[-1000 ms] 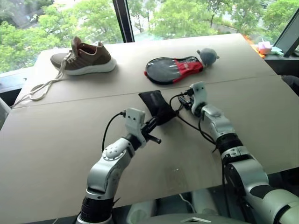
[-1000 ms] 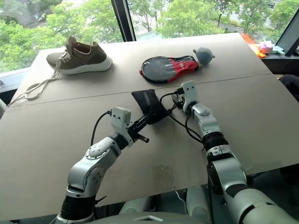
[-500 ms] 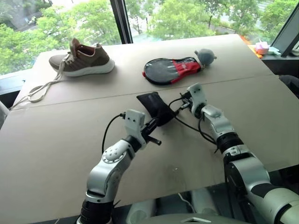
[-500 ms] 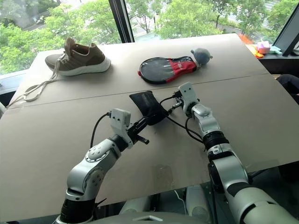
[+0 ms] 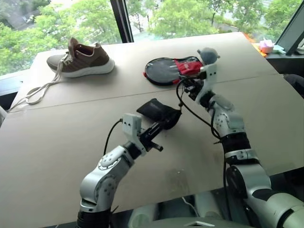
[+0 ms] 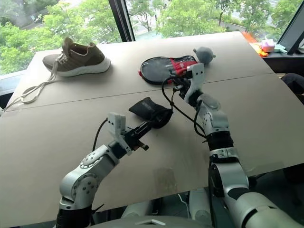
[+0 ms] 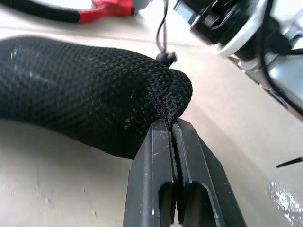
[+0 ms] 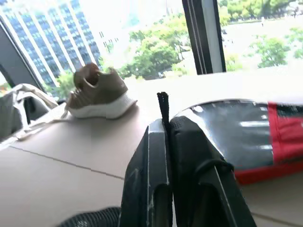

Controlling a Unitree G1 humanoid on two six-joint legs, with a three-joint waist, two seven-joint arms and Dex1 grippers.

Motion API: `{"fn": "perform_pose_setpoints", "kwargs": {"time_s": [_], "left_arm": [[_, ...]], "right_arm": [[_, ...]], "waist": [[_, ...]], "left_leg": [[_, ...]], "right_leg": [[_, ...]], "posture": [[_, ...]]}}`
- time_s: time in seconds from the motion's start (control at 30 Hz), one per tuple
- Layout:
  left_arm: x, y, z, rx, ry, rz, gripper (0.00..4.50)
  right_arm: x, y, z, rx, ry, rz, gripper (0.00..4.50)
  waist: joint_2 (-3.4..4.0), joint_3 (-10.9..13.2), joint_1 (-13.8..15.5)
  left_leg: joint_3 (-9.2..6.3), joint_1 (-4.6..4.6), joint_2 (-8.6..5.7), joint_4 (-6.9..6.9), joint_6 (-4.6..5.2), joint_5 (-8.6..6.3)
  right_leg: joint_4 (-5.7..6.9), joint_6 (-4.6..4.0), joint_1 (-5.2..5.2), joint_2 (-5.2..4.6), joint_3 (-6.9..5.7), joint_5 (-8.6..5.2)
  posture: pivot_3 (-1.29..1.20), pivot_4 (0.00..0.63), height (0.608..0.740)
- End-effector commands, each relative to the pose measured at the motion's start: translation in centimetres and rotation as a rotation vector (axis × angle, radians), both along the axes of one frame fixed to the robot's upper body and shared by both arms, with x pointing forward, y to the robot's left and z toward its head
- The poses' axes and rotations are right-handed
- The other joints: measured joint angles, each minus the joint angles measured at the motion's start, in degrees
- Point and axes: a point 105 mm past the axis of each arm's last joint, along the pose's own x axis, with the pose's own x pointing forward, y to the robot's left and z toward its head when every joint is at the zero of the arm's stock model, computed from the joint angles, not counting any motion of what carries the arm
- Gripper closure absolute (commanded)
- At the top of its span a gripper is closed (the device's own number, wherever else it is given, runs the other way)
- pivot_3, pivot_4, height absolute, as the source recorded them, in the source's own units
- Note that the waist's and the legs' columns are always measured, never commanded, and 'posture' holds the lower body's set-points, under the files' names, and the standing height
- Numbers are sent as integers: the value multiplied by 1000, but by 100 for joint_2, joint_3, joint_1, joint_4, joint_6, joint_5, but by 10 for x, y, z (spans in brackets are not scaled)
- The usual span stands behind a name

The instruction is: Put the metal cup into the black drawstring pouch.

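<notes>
The black drawstring pouch (image 5: 156, 111) lies bulging on the cardboard table, mid-front. My left gripper (image 7: 173, 125) is shut on a fold of its mesh fabric at the near end, also seen from the head (image 5: 165, 124). My right gripper (image 5: 189, 87) is raised above the table beyond the pouch and is shut on the pouch's thin black cord (image 8: 163, 101), whose end sticks up between the fingers. The cord (image 5: 182, 105) runs down from that gripper to the pouch. The metal cup is out of view.
A brown shoe (image 5: 85, 57) with loose laces sits at the far left. A black-and-red paddle cover (image 5: 166, 70) and a grey plush ball (image 5: 209, 54) lie just behind my right gripper. A pink object (image 5: 267, 46) sits at the far right corner.
My right gripper has risen from beside the pouch's mouth toward the paddle cover, taking the cord with it. The pouch has turned and bunched. My left gripper keeps its hold and has drawn back slightly.
</notes>
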Motion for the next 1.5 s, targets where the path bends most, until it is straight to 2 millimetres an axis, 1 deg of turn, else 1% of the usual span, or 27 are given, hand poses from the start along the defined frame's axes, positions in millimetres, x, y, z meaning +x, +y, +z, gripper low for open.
{"fn": "perform_pose_setpoints", "kwargs": {"time_s": [0.03,0.07,0.1,0.13,0.17,0.23,0.27,0.3,0.33,0.37,0.4,0.43,0.5,0.57,0.63,0.77,0.9,1.03,1.23,1.5], "left_arm": [[-9,3,5,2,-8,-44,2757],[-15,9,-6,35,37,-74,2378],[-22,16,-16,67,82,-100,2374],[-28,24,-23,77,123,-126,2374],[-31,33,-23,100,121,-153,2374],[-25,48,-18,119,92,-123,2374],[-13,57,-9,111,47,-59,2374],[1,66,4,120,-38,15,2374],[11,72,19,114,-117,69,2374],[19,72,36,89,-203,98,2374],[24,70,48,75,-262,106,2374],[27,63,61,57,-316,93,2374],[32,50,80,32,-393,68,2374],[31,36,94,-2,-440,20,2374],[32,24,101,-7,-462,-26,2374],[32,6,102,-1,-461,-92,2374],[34,-4,96,15,-454,-128,2374],[36,-12,96,25,-452,-140,2374],[37,-17,95,35,-449,-142,2374],[37,-15,91,31,-437,-128,2374]], "right_arm": [[-19,11,33,68,-63,88,4500],[-27,17,45,78,-92,128,4500],[-34,22,55,84,-116,165,4500],[-40,26,63,84,-136,192,4500],[-46,29,70,79,-153,219,4500],[-54,34,77,71,-171,253,4500],[-58,37,79,60,-183,275,4500],[-63,39,78,46,-188,299,4500],[-66,42,77,35,-187,321,4500],[-70,44,76,24,-185,339,4500],[-72,45,75,16,-182,350,4500],[-74,47,74,8,-179,362,4500],[-77,50,72,-5,-175,378,4500],[-79,53,72,-14,-175,388,4500],[-81,55,72,-19,-173,397,4500],[-84,58,71,-28,-173,410,4500],[-86,61,71,-32,-172,420,4500],[-88,62,72,-30,-174,432,4500],[-92,63,72,-29,-174,448,4500],[-92,63,72,-30,-172,450,4500]], "waist": [[1,-1,-2],[1,-1,-3],[1,-1,0],[4,2,-66],[4,2,-87],[8,4,-70],[9,4,-42],[8,4,7],[1,0,49],[-2,-2,61],[-2,-2,91],[-6,-4,95],[-9,-6,97],[-10,-6,91],[-10,-6,84],[-10,-6,37],[-10,-6,-8],[-10,-6,-19],[-10,-6,-34],[-10,-6,-36]], "left_leg": [[1,0,0,0,0,0],[1,2,0,0,0,0],[3,1,-3,0,0,0],[3,-1,-6,0,0,0],[12,-6,-3,-18,0,0],[21,-13,0,-41,-4,3],[16,-22,2,-46,-11,7],[3,-38,2,-46,-19,12],[-8,-45,1,-45,-24,16],[-14,-49,2,-43,-32,20],[-12,-50,2,-43,-34,22],[-11,-51,-2,-42,-35,24],[-4,-55,-7,-38,-36,24],[-1,-55,-8,-38,-35,24],[1,-65,-8,-38,-35,24],[7,-64,0,-40,-35,24],[8,-62,-1,-39,-35,24],[5,-61,-2,-37,-35,25],[6,-61,-2,-36,-35,24],[6,-61,-2,-36,-35,25]], "right_leg": [[0,0,0,0,0,0],[0,0,1,0,1,0],[-1,0,2,-2,2,0],[-2,0,1,-3,2,0],[6,-2,-23,-2,14,-1],[9,-5,-47,2,23,-3],[8,-6,-57,5,18,-3],[8,-8,-65,3,5,-3],[7,-11,-65,1,-8,-1],[0,-23,-65,1,-17,9],[1,-24,-66,1,-17,11],[1,-25,-65,-3,-16,13],[-1,-25,-68,-7,-10,15],[-2,-24,-69,-7,-6,15],[-1,-24,-84,-6,-8,15],[1,-25,-88,-2,-6,14],[5,-25,-87,-2,-5,15],[9,-25,-86,-1,-8,15],[8,-25,-87,-1,-6,15],[9,-25,-87,-1,-6,15]], "posture": [[0,150,740],[0,150,740],[0,150,740],[0,150,740],[0,150,740],[0,150,740],[0,150,740],[0,150,740],[0,150,740],[0,150,740],[0,150,740],[0,150,740],[0,150,740],[0,150,740],[0,150,740],[0,150,740],[0,150,740],[0,150,740],[0,150,740],[0,150,740]]}}
